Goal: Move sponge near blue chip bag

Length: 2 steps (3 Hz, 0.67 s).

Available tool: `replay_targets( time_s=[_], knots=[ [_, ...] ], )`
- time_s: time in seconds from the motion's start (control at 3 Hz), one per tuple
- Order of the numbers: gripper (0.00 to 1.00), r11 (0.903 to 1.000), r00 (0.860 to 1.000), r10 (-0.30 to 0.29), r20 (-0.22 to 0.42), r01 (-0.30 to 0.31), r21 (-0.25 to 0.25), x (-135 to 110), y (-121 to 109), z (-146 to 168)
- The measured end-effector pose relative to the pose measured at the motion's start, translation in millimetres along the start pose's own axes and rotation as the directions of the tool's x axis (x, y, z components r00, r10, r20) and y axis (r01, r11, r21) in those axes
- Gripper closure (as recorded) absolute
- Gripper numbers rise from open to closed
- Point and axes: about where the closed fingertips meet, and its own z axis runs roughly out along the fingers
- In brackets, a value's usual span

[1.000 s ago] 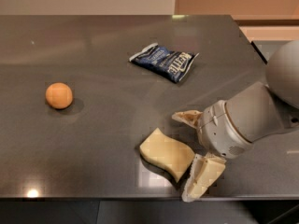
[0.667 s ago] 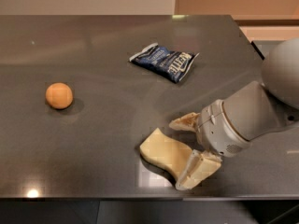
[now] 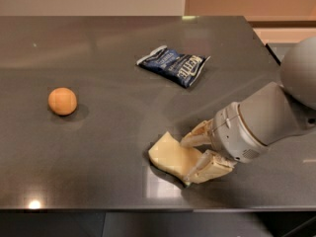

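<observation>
The pale yellow sponge [image 3: 165,154] lies on the dark grey table [image 3: 98,48] near its front edge, right of centre. My gripper [image 3: 185,161] reaches in from the right, with its two cream fingers [image 3: 197,136] pressed against the far and near sides of the sponge's right end. The sponge still rests on the table. The blue chip bag [image 3: 175,65] lies flat further back, well apart from the sponge and straight behind it.
A round orange ball [image 3: 62,101] sits at the left of the table. The table's front edge runs just below the sponge. My grey arm [image 3: 261,125] fills the right side, over the table's right edge.
The gripper's fingers have closed in from a wide spread onto the sponge's right end. The sponge, bag and ball have stayed in place.
</observation>
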Motion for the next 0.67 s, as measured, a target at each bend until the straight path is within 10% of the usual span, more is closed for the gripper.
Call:
replay_targets(
  time_s=[0.67],
  knots=[
    [1.0,0.9983,0.999,-0.027,0.035,0.025,0.052,-26.4,-19.4,-36.2]
  ],
)
